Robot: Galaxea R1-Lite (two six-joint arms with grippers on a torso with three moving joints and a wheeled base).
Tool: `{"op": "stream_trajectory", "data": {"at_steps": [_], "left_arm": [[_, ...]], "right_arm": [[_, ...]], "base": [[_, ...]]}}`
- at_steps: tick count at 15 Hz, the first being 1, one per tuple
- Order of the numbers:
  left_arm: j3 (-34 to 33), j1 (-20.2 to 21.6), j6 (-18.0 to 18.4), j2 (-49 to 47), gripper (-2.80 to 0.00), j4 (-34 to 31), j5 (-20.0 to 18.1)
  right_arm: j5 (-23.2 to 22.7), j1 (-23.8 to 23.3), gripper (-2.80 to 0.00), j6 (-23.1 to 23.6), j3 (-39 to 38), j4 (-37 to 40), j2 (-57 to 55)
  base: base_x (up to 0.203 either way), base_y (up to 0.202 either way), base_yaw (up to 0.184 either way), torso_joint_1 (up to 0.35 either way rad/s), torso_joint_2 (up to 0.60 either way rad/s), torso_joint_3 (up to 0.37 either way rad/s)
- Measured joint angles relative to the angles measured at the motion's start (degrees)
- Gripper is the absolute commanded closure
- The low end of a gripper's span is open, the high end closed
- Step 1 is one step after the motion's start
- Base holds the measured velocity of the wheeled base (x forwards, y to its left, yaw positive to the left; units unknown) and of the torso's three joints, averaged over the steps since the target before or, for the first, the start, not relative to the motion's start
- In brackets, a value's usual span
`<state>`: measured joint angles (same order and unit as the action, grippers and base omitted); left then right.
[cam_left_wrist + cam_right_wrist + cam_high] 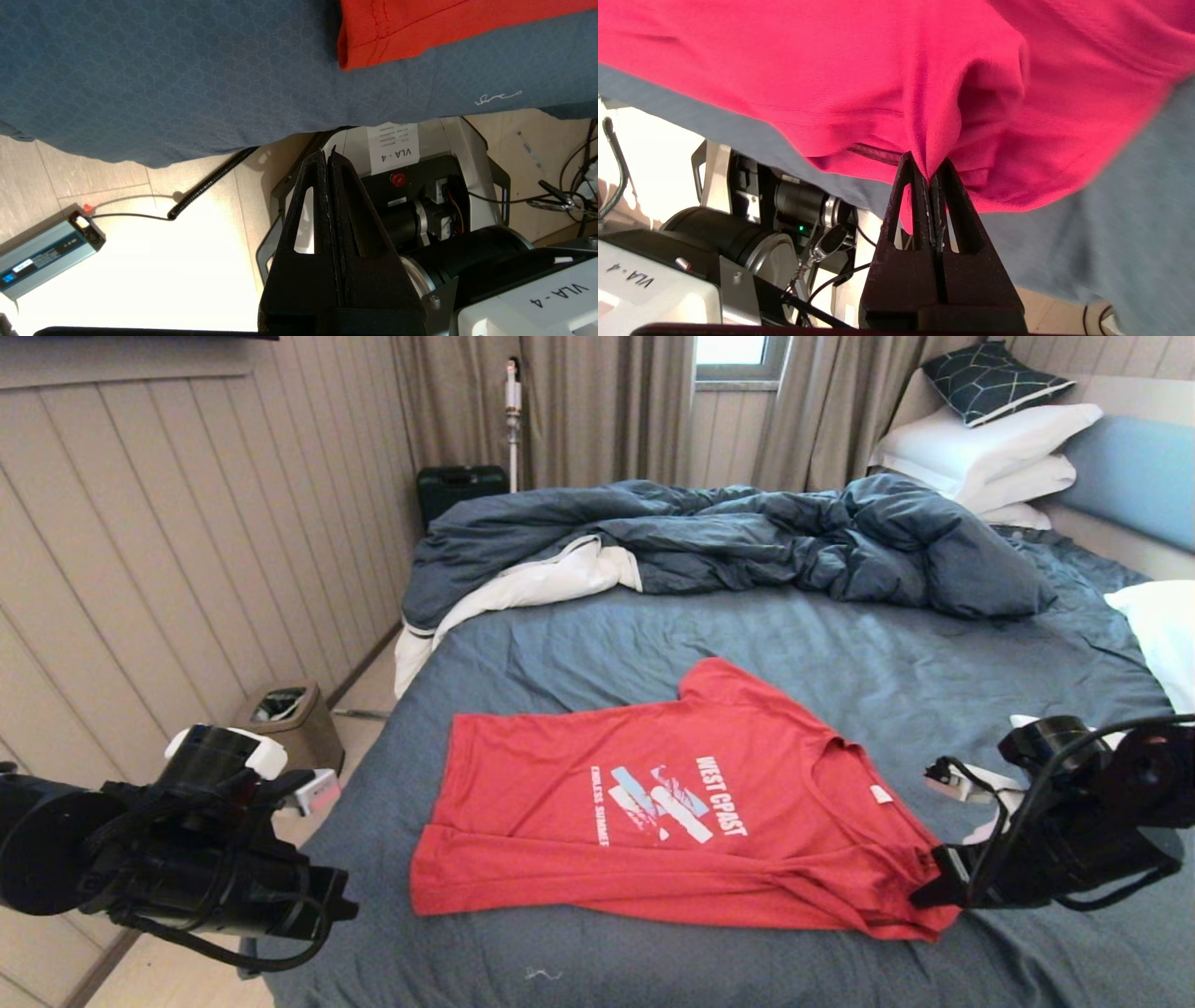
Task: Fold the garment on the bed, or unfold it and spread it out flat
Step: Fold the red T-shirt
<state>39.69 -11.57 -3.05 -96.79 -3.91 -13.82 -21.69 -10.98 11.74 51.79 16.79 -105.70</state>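
Observation:
The garment (579,812) is a red T-shirt with a white and light-blue "WEST COAST" print, lying mostly flat on the bed (747,644), neck to the right. Its near edge is folded over along the front. My right gripper (934,887) is shut on a pinch of the garment (924,116) at its near right corner, by the sleeve; the red cloth rises into a ridge between the fingertips (911,163). My left gripper (328,156) is shut and empty, held off the bed's near left corner over the floor, with the garment's hem corner (369,42) beyond it.
A rumpled dark blue duvet (747,541) with white lining lies across the far half of the bed. White pillows (990,453) lean on the headboard at the far right. A small bin (289,719) stands on the floor to the left.

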Motion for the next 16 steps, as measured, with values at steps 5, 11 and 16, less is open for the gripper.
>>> {"op": "stream_trajectory", "data": {"at_steps": [5,11,16], "left_arm": [[0.11,-0.03,0.02,-0.26,0.00,-0.10,-0.08],[0.18,-0.04,0.05,-0.26,0.00,-0.10,-0.01],[0.21,-0.04,0.11,-0.26,0.00,-0.10,-0.04]], "right_arm": [[-0.13,-3.75,0.00,0.00,0.97,0.00,1.17],[-0.10,-4.01,-2.80,-0.18,2.94,0.02,1.36],[-0.30,-3.96,-2.80,-0.04,2.10,0.22,1.65]], "base": [[0.000,0.000,0.000,0.000,0.00,0.000],[0.000,0.000,0.000,0.000,0.00,0.000],[0.000,0.000,0.000,0.000,0.00,0.000]]}}
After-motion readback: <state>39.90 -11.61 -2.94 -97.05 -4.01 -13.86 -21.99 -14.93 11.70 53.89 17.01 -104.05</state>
